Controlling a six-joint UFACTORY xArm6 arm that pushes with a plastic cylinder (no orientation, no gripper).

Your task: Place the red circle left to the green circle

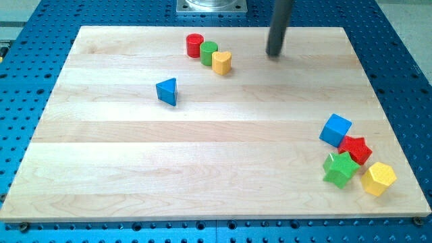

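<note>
At the far side, the red circle (194, 45) already sits touching the green circle (208, 52) from the left, so the job looks done, and my tip (273, 53), a bare rod holding nothing, is moving fast off to their right.

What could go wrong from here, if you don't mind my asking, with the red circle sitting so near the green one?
The red circle already touches the green circle from the left, so any further push by my tip could undo that. The yellow block touches the green circle, so a nudge from the view's right might shove the whole row.
</note>
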